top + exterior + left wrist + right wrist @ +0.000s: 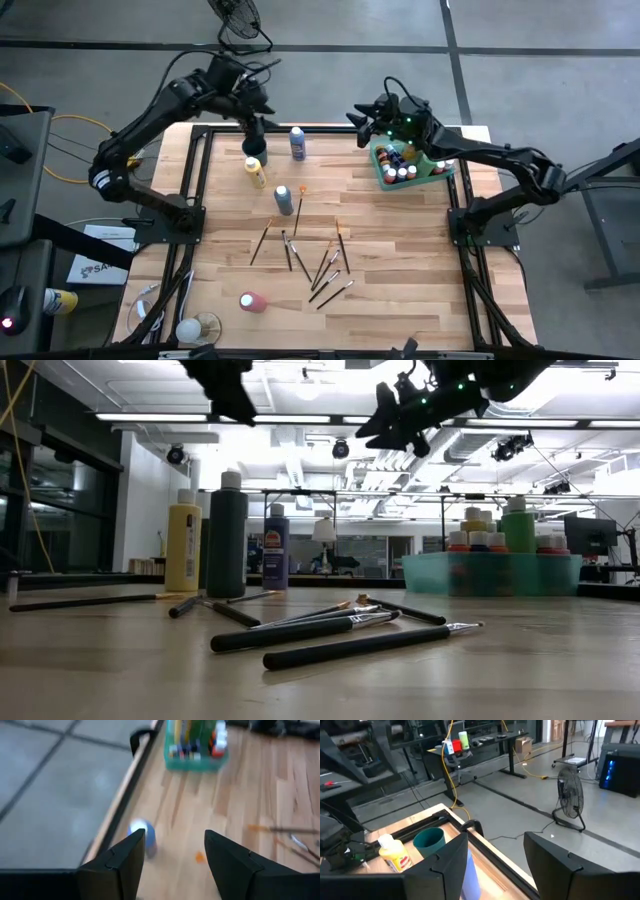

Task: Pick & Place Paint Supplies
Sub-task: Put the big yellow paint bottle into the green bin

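The left gripper point(258, 112) hangs over the table's far edge, at about eleven o'clock from the table's middle, with its fingers spread and nothing between them. Its wrist camera looks past them to the blue bottle point(142, 832) standing near the table's edge.

From overhead, the dark cup point(255, 145) sits right under that gripper, with a yellow bottle point(256, 171) just nearer and a grey-green bottle point(284, 199) at five o'clock from it. The brushes point(318, 262) lie scattered around the table's middle, and a pink bottle point(252, 301) stands upright near the front edge at seven o'clock.

The low camera shows what the overhead one cannot: the yellow, dark and blue bottles standing upright.

The tray point(437, 168) at one o'clock holds several bottles. The right gripper point(366, 128) hovers off its far left corner, fingers apart and empty.
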`<action>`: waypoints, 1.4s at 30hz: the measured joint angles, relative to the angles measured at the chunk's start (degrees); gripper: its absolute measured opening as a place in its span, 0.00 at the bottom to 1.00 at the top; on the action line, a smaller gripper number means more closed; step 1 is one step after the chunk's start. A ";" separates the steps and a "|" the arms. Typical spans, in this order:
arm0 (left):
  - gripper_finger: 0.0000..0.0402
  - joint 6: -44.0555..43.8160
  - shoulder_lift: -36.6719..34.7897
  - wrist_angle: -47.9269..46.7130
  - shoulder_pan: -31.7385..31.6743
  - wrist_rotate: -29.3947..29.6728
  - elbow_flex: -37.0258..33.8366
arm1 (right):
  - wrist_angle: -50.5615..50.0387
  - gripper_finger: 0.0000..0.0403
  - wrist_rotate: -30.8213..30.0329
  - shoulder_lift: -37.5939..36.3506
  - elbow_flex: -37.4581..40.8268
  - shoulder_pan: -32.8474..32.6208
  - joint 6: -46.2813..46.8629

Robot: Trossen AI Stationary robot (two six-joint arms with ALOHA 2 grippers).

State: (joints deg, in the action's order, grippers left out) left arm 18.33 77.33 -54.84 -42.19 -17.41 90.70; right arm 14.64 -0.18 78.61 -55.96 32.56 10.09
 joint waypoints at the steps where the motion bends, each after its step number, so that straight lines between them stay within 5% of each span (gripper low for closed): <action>1: 0.49 0.06 -0.25 -2.14 -0.02 0.54 0.00 | -0.31 0.47 0.18 -0.43 0.00 0.00 -0.32; 10: 0.49 -5.19 -0.90 -24.10 -0.95 2.81 -0.07 | -1.12 0.47 0.14 -3.22 0.00 0.00 -1.36; 23: 0.56 -27.85 1.75 -25.16 -0.94 9.39 -0.07 | -4.94 0.47 0.38 -3.28 0.00 0.00 -1.37; 42: 0.62 -33.66 9.78 -31.04 -0.79 10.36 -0.07 | -5.13 0.47 0.79 -3.31 0.00 -0.37 -1.43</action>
State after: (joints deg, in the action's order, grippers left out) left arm -15.33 87.11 -85.89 -42.99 -7.05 90.63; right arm 9.52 0.61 75.31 -55.96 32.18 8.67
